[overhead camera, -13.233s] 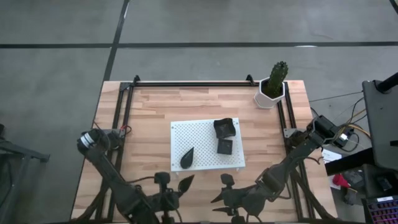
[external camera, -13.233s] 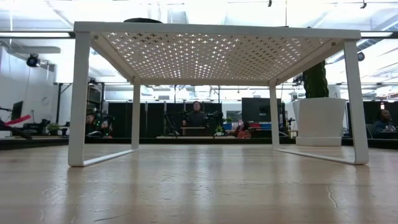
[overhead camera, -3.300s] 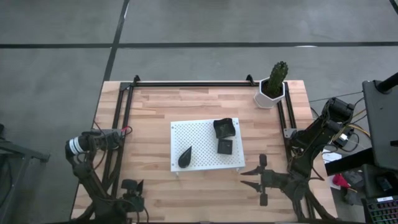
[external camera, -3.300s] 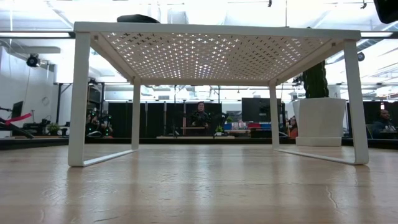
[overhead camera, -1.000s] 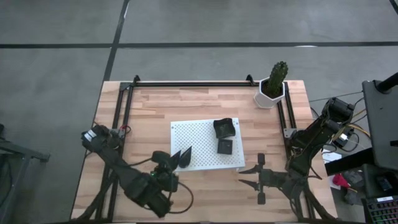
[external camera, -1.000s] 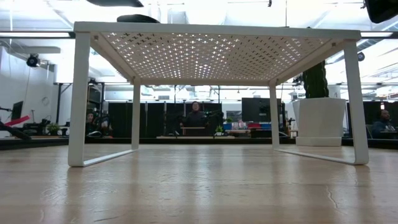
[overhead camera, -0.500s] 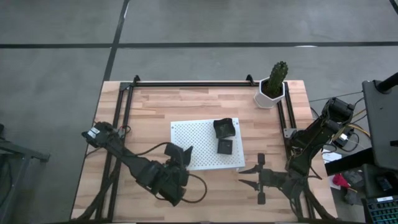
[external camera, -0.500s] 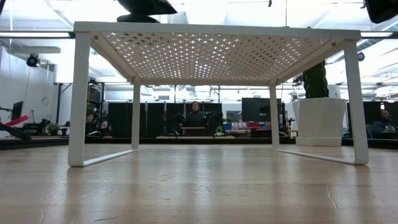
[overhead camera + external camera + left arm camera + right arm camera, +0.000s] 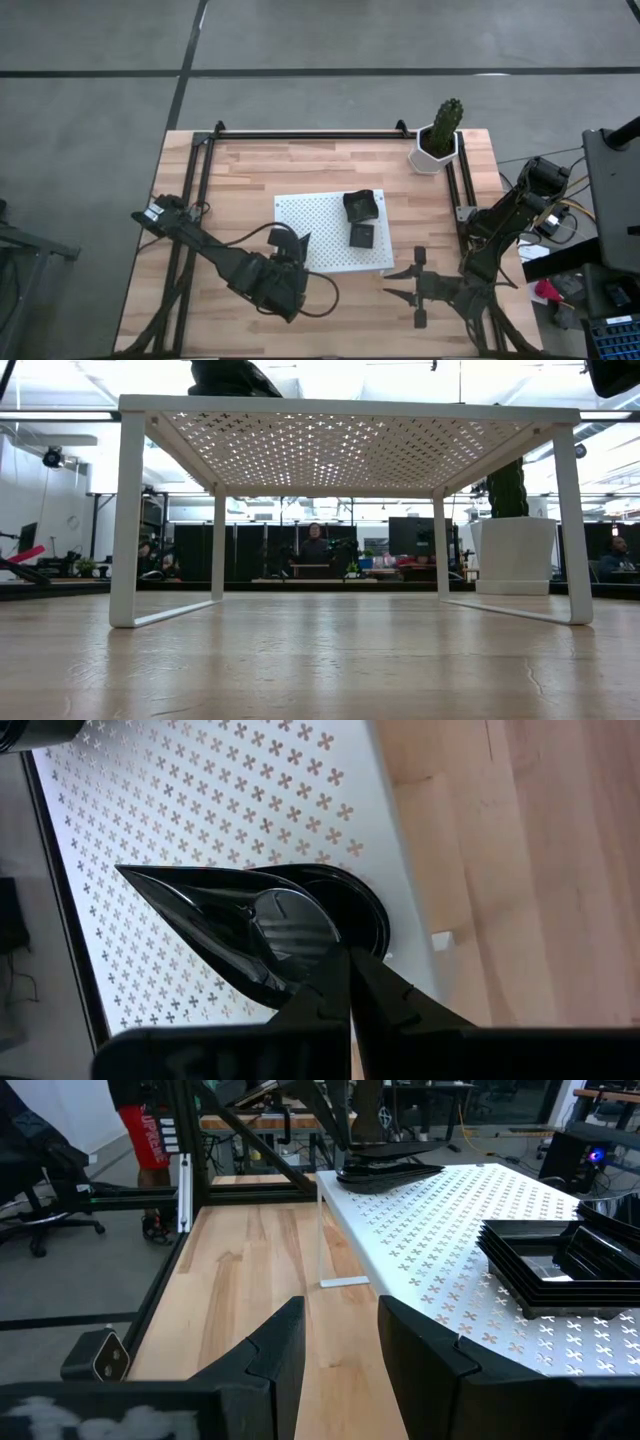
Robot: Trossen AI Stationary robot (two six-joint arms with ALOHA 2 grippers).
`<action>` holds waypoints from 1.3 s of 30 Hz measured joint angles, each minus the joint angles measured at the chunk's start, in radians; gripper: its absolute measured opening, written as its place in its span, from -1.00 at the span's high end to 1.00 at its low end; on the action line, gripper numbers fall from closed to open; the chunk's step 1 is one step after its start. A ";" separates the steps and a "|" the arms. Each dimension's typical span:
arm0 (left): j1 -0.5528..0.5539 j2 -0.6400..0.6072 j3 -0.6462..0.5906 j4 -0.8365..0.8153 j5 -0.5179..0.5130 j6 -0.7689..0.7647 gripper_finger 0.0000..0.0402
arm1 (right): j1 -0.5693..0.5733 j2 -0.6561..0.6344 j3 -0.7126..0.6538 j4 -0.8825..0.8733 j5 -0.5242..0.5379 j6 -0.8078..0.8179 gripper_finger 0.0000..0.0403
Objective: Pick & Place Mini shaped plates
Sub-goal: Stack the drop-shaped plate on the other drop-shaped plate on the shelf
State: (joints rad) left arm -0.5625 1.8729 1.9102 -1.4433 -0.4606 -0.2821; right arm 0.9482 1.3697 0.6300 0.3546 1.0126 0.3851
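Note:
My left gripper (image 9: 292, 246) is shut on a black teardrop mini plate (image 9: 230, 920) over the near-left corner of the white perforated board (image 9: 325, 215). A second black teardrop plate (image 9: 368, 912) lies on the board right beneath it, only its round edge showing. A stack of black square plates (image 9: 362, 204) and a single square plate (image 9: 362, 235) rest on the board's right half. My right gripper (image 9: 420, 290) waits open and level by the board's near-right corner, with nothing between its fingers. My left gripper pinches the rim at the teardrop plate's round end (image 9: 322, 960) between its two fingers. The fingers slant down from the table's near-left side. The plate lies about level, its pointed tip (image 9: 125, 872) away from the fingers. I cannot tell whether it touches the plate beneath.
A white hexagonal pot with a cactus (image 9: 437, 145) stands at the table's far right. Black rails (image 9: 205, 190) run along the table's left, far and right sides. The board stands on white legs (image 9: 128, 520) above the bare wood.
My left gripper, still shut on the teardrop plate, has carried it toward the table's far side. It has gone from beside the board's near-left corner to above the teardrop plate lying there.

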 joint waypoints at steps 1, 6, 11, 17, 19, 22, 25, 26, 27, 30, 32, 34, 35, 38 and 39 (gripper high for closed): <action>0.001 0.000 0.000 0.000 0.000 0.000 1.00 | 0.000 0.000 0.000 0.000 0.000 0.000 0.39; 0.012 0.000 -0.001 0.002 0.028 -0.008 1.00 | 0.000 0.000 0.000 0.000 0.000 0.000 0.39; 0.013 0.000 -0.001 0.006 0.029 -0.008 1.00 | 0.000 0.000 0.000 -0.001 0.000 0.005 0.39; 0.013 0.000 -0.018 0.024 0.053 -0.008 1.00 | 0.000 0.000 0.000 -0.002 0.000 0.005 0.39; 0.013 0.001 -0.035 0.029 0.056 -0.008 1.00 | 0.000 0.000 0.000 -0.002 0.000 0.005 0.39; 0.013 0.001 -0.063 0.034 0.055 -0.013 1.00 | 0.000 0.000 0.000 -0.003 0.000 0.007 0.39; 0.013 0.001 -0.084 0.038 0.043 -0.013 1.00 | 0.000 0.000 0.000 -0.003 0.000 0.008 0.39; 0.013 0.001 -0.086 0.038 0.038 -0.013 1.00 | 0.000 0.000 0.000 -0.003 0.000 0.007 0.39; 0.013 0.001 -0.086 0.040 0.034 -0.013 1.00 | 0.000 0.000 0.000 -0.003 0.000 0.007 0.39; 0.013 0.001 -0.086 0.056 0.029 -0.008 1.00 | 0.000 0.000 0.000 -0.004 0.000 0.007 0.39; 0.013 0.001 -0.086 0.066 0.027 -0.005 1.00 | 0.000 0.000 0.000 -0.004 0.000 0.007 0.39; 0.013 0.001 -0.086 0.071 0.019 -0.013 1.00 | 0.000 0.000 0.000 -0.005 0.000 0.008 0.39; 0.013 0.001 -0.086 0.073 0.018 -0.015 1.00 | 0.000 0.000 0.000 -0.005 0.000 0.007 0.39; 0.013 0.001 -0.086 0.075 0.017 -0.010 0.95 | 0.000 0.000 0.000 -0.005 0.000 0.007 0.39; 0.012 0.001 -0.086 0.075 0.016 -0.006 0.92 | 0.000 0.000 0.000 -0.005 0.000 0.008 0.39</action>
State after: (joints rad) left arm -0.5501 1.8736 1.8244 -1.3687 -0.4444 -0.2879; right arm 0.9485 1.3697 0.6300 0.3492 1.0122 0.3927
